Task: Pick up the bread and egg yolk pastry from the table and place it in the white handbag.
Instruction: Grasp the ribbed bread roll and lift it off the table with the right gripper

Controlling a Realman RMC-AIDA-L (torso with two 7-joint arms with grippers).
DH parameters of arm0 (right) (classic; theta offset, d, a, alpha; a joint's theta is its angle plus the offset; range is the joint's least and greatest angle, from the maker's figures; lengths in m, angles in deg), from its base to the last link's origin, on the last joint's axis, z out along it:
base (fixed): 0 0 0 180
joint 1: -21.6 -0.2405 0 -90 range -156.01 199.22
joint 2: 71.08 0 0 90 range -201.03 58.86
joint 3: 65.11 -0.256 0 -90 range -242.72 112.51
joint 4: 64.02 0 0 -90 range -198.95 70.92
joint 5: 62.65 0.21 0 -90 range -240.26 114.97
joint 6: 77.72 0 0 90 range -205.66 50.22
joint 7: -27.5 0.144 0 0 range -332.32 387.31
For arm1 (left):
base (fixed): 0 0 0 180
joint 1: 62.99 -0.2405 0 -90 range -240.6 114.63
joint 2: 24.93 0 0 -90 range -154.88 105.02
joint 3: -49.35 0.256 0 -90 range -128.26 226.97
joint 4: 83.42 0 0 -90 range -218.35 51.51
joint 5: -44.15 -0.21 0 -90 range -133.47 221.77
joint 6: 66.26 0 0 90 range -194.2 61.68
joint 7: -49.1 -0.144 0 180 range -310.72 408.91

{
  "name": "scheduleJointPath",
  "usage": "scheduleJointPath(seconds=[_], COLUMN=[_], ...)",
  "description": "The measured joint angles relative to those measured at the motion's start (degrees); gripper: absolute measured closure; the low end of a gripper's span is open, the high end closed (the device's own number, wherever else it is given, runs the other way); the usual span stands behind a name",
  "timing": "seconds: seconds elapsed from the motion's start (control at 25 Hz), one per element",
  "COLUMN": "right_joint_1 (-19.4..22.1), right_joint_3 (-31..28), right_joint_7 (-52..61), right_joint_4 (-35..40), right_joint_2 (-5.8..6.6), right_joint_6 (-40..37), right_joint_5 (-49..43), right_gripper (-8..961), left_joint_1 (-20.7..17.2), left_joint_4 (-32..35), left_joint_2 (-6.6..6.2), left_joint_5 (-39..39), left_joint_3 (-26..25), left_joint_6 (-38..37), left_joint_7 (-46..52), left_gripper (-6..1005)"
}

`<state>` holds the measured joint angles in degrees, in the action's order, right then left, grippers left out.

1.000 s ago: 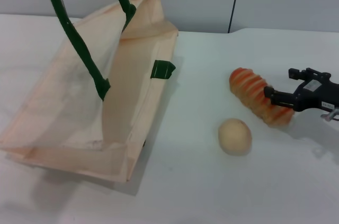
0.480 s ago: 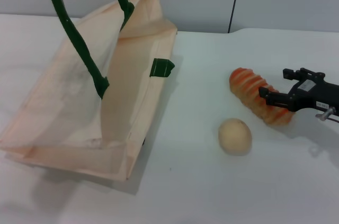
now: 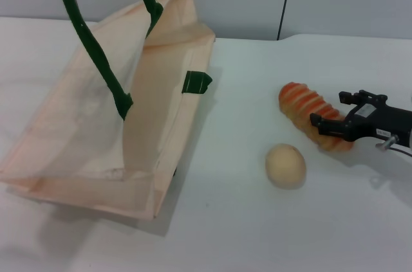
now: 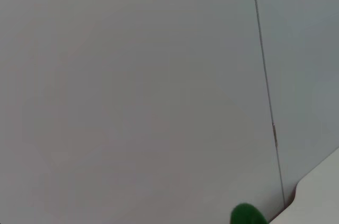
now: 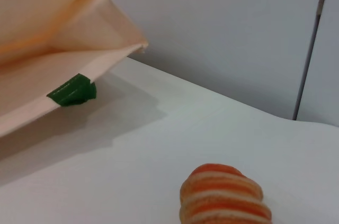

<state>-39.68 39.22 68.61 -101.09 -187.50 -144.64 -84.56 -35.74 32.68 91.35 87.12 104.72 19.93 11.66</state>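
the bread (image 3: 311,117) is striped orange and cream in crosswise ridges. just beside the bread, the egg yolk pastry (image 3: 285,165) is plain pale beige. the handbag (image 3: 109,124) is cream with dark green handles (image 3: 93,47), on a white table (image 3: 257,220).

Count on the table (image 3: 244,220) — one bread (image 3: 312,119), one egg yolk pastry (image 3: 285,165). One white handbag (image 3: 109,124) — two green handles. One gripper (image 3: 329,111) visible.
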Motion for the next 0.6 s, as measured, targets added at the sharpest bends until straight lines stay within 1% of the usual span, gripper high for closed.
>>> scheduleJointPath(seconds=[0.6], right_joint_1=[0.8], right_joint_3=[-0.2], right_joint_7=[0.4], right_joint_4=[1.7], right_joint_2=[-0.21], right_joint_6=[0.5], right_joint_5=[-0.9], right_gripper=[71], left_joint_1=[0.1], left_joint_4=[0.0], left_joint_2=[0.06], left_joint_5=[-0.1], left_joint_3=[0.0], left_joint_6=[0.0], left_joint_7=[0.0], left_gripper=[882])
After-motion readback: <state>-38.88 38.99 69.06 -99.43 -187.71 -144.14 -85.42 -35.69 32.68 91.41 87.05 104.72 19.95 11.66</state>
